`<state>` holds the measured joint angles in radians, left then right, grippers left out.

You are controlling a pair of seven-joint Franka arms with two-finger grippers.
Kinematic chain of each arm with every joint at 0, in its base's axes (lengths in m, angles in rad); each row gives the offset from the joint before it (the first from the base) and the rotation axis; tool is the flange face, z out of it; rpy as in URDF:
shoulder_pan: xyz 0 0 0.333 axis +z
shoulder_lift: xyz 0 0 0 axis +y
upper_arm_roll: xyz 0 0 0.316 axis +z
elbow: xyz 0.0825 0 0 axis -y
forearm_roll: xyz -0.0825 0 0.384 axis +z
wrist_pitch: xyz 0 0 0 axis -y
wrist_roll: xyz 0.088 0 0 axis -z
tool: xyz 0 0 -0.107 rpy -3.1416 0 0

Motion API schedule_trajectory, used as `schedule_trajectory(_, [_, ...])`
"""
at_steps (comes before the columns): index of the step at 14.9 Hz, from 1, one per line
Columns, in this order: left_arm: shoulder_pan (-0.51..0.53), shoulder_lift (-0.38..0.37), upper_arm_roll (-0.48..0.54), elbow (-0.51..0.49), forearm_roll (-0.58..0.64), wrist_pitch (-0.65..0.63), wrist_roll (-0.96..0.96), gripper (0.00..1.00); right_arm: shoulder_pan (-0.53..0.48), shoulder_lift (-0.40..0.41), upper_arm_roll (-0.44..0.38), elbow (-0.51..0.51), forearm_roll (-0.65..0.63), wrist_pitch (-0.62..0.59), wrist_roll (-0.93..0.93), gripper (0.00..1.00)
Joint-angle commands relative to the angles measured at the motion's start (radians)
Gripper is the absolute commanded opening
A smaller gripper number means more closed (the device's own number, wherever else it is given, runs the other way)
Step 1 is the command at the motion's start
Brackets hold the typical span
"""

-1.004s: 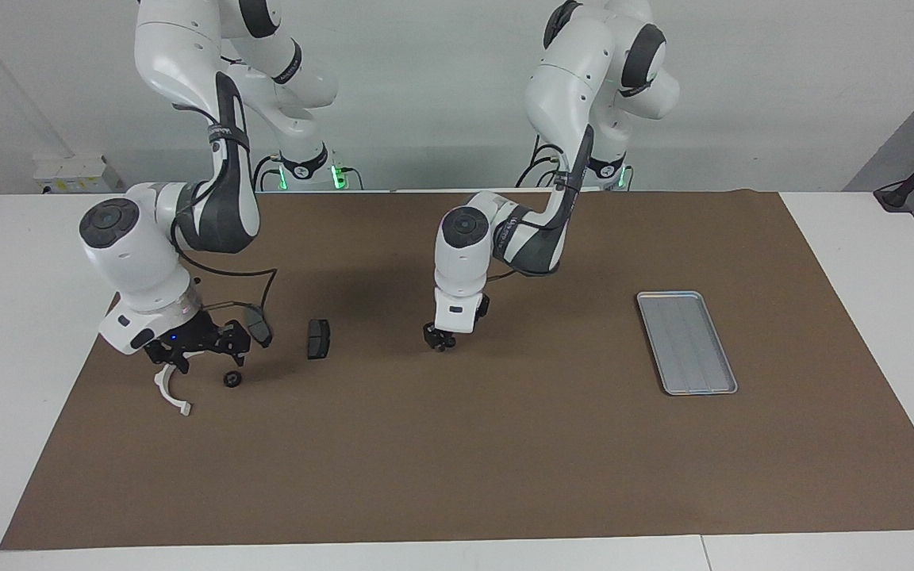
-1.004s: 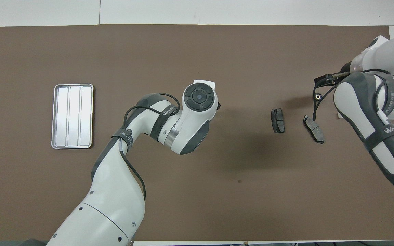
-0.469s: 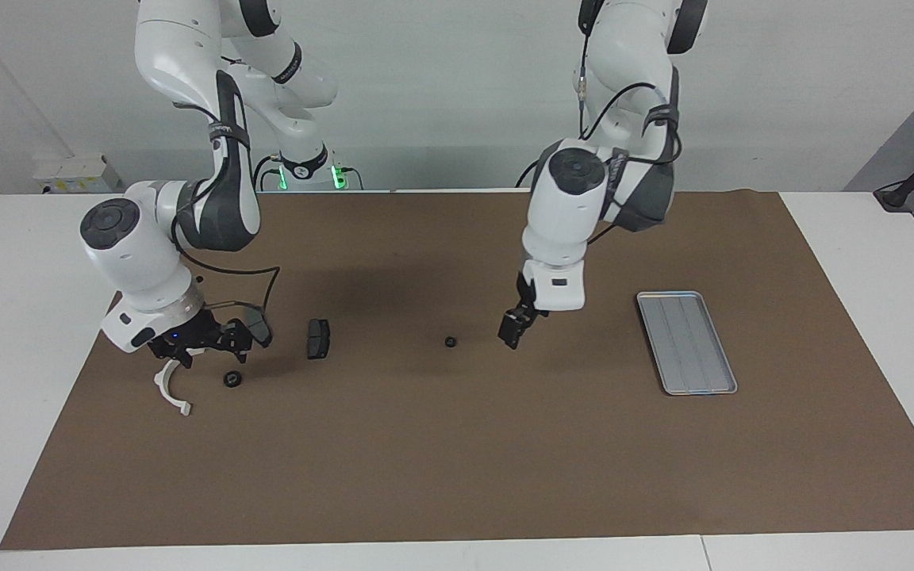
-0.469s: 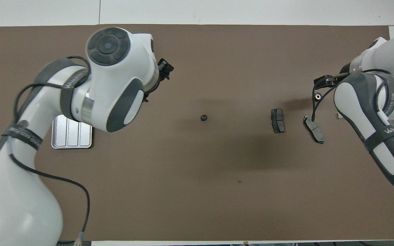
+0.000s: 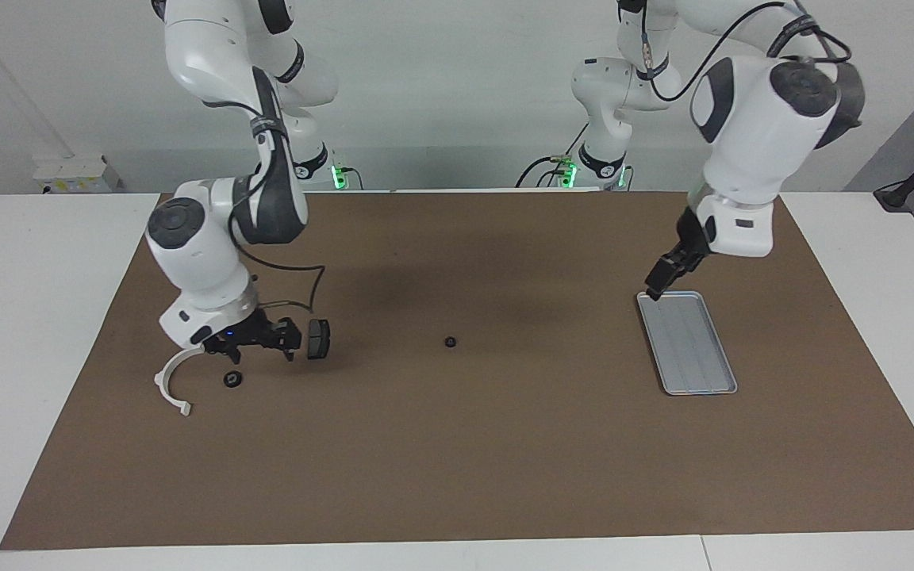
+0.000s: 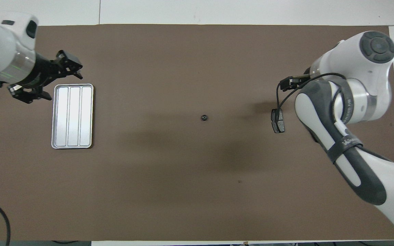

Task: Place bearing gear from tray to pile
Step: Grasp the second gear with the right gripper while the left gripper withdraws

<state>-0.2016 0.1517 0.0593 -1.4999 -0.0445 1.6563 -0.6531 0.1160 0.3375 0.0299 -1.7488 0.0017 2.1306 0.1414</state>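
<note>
A small black bearing gear lies alone on the brown mat at mid-table, also in the overhead view. The silver tray lies bare toward the left arm's end. My left gripper hangs high up by the tray's corner farthest from the robots. The pile lies toward the right arm's end: a white half-ring bracket, another small black gear and a dark brake pad. My right gripper is open and empty, low between these. It hides the second brake pad.
The brown mat covers most of the white table. The brake pad also shows in the overhead view, next to the right arm, which covers the bracket and the other gear there.
The left gripper left the gear on the mat at mid-table and swung up and away to the tray's corner. The right gripper moved from over the bracket toward the brake pad.
</note>
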Motion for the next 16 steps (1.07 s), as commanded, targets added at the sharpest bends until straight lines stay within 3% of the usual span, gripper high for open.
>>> schedule_trajectory(1, [0.074,-0.099,-0.012,-0.054,0.006,-0.087,0.163,1.00,0.109,-0.020,-0.004,0.002,-0.011,-0.028,0.137,1.00])
schedule_trajectory(6, [0.157,-0.228,-0.029,-0.157,0.006,-0.170,0.291,1.00,0.321,-0.003,-0.004,0.029,-0.019,-0.029,0.338,0.99])
schedule_trajectory(9, [0.186,-0.239,-0.036,-0.158,0.006,-0.213,0.342,1.00,0.394,0.009,-0.002,0.031,-0.014,-0.020,0.346,0.99])
schedule_trajectory(16, [0.185,-0.233,-0.041,-0.174,0.006,-0.158,0.414,1.00,0.422,0.109,-0.002,0.032,-0.020,0.075,0.376,0.95])
